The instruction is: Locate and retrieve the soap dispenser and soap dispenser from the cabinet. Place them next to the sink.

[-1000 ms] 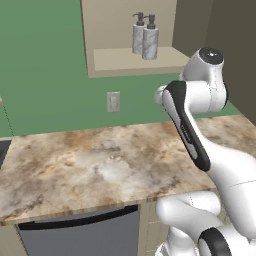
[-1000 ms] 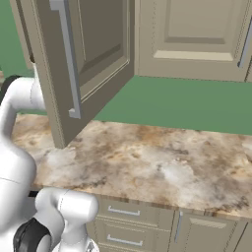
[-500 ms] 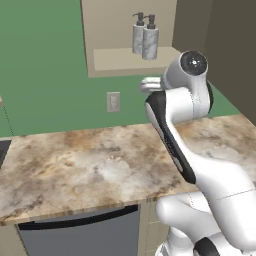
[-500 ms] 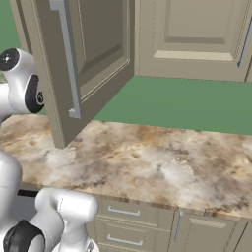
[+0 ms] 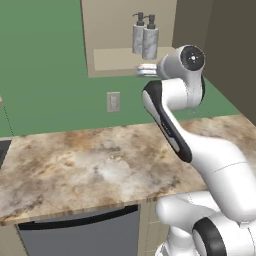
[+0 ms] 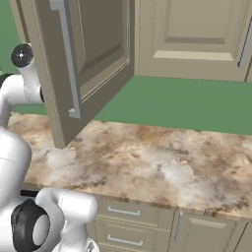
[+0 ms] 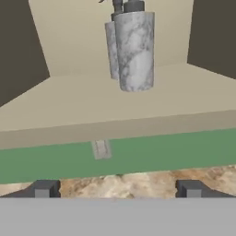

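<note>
Two soap dispensers stand side by side on the shelf board of the open cabinet (image 5: 115, 58): one (image 5: 150, 43) in front, the other (image 5: 138, 38) just behind it to the left. Both are grey-white marbled cylinders with dark pump heads. In the hand view the nearer bottle (image 7: 134, 50) partly covers the farther one (image 7: 111, 50), and the cabinet shelf (image 7: 69, 101) lies ahead. My gripper (image 7: 116, 190) is open and holds nothing; it sits below the shelf's front edge, short of the bottles. My hand (image 5: 146, 70) hangs just under the shelf lip. The sink is mostly out of view.
The cabinet's door (image 6: 83, 64) stands swung open over the brown marbled counter (image 5: 90, 165), close to my arm. A wall outlet (image 5: 113, 101) sits below the cabinet. Closed upper cupboards (image 6: 197, 39) fill the right; a dark appliance front (image 5: 80, 235) is under the counter.
My arm has swung left, bringing the hand up to the cabinet's shelf edge just below the two bottles. The bottles and the door have not moved.
</note>
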